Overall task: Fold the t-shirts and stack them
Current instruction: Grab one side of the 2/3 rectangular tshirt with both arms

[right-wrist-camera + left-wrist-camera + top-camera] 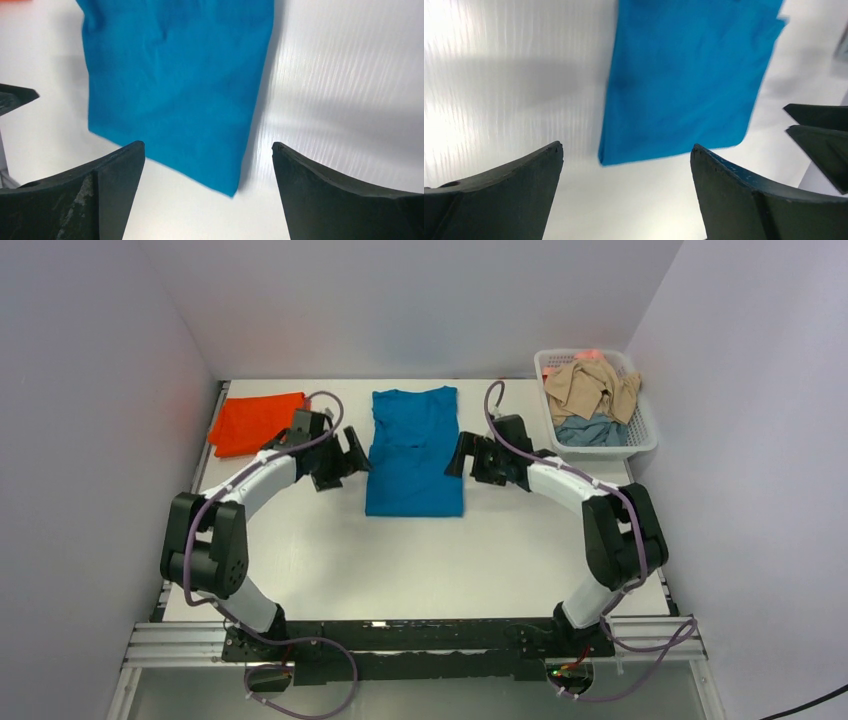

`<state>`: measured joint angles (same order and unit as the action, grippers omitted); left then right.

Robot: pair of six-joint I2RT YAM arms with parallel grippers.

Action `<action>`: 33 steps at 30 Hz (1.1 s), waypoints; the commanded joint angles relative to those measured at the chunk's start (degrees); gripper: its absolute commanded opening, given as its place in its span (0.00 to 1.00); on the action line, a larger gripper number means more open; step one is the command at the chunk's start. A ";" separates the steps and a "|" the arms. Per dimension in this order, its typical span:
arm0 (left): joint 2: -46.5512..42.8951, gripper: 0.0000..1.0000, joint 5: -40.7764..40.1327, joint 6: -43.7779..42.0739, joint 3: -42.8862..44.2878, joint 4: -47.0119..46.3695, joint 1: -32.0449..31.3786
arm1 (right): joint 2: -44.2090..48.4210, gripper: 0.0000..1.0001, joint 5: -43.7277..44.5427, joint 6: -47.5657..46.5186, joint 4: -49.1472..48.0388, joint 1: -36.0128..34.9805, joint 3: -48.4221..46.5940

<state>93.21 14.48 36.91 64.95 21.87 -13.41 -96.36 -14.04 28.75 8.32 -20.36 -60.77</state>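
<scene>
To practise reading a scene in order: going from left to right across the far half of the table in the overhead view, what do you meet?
orange shirt → left gripper → blue shirt → right gripper → basket

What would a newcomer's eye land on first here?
The teal shirt lies as a narrow rectangle at the table's centre. The left gripper and right gripper flank it, both open. A folded orange shirt lies far left, and a white basket of other clothes sits far right.
</scene>
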 commanded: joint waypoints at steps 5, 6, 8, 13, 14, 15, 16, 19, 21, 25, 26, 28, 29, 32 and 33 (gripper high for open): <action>-4.13 0.96 1.53 2.43 -14.35 -6.77 -4.18 | 7.16 1.00 -4.40 5.67 -6.35 -1.29 12.88; -3.52 0.92 1.78 2.80 -14.75 -7.52 -4.43 | 6.94 0.99 -4.85 6.26 -6.91 -1.42 13.49; -1.90 0.84 1.83 3.39 -14.69 -8.54 -4.66 | 5.83 0.98 -5.16 7.45 -7.35 -1.74 14.07; 1.79 0.58 2.18 4.17 -13.89 -8.92 -5.88 | 3.87 0.89 -4.52 9.74 -7.95 -2.42 14.88; 2.13 0.55 1.75 4.21 -13.88 -8.87 -6.18 | 3.75 0.87 -4.16 10.06 -7.96 -2.55 15.02; 2.48 0.54 1.25 4.15 -13.82 -8.83 -6.52 | 3.54 0.86 -3.72 10.32 -7.96 -2.64 15.02; 2.91 0.52 0.77 4.23 -13.67 -8.50 -6.69 | 3.14 0.84 -3.62 10.35 -7.96 -2.65 14.82; 4.42 0.45 0.37 4.20 -13.13 -8.02 -6.81 | 1.93 0.78 -3.91 10.44 -7.97 -3.09 14.37; 5.19 0.37 0.64 4.32 -13.09 -8.15 -6.81 | 1.16 0.75 -3.93 10.59 -7.97 -3.40 14.13; 6.64 0.24 -0.33 4.38 -12.63 -6.98 -6.98 | -0.45 0.69 -3.08 10.80 -7.72 -3.99 13.47; 6.98 0.23 -0.78 4.33 -12.47 -6.93 -6.98 | -0.84 0.66 -2.83 10.80 -7.59 -4.11 13.24; 7.78 0.17 -1.38 4.22 -11.85 -6.53 -6.98 | -1.70 0.62 -2.37 10.75 -6.83 -4.31 12.61; 8.26 0.12 -1.49 4.16 -11.45 -6.29 -6.98 | -2.10 0.60 -2.17 10.71 -6.42 -4.48 12.35; 9.18 0.00 -1.73 4.22 -10.83 -5.99 -6.98 | -2.46 0.55 -1.42 10.46 -4.98 -5.13 11.83; 9.33 0.00 -1.81 4.17 -10.79 -6.16 -6.98 | -2.58 0.52 -0.93 10.28 -4.36 -5.17 11.68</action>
<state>99.70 16.47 41.65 53.71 14.44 -20.03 -97.30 -17.93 39.55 1.02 -24.62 -48.01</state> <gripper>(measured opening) 0.031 0.560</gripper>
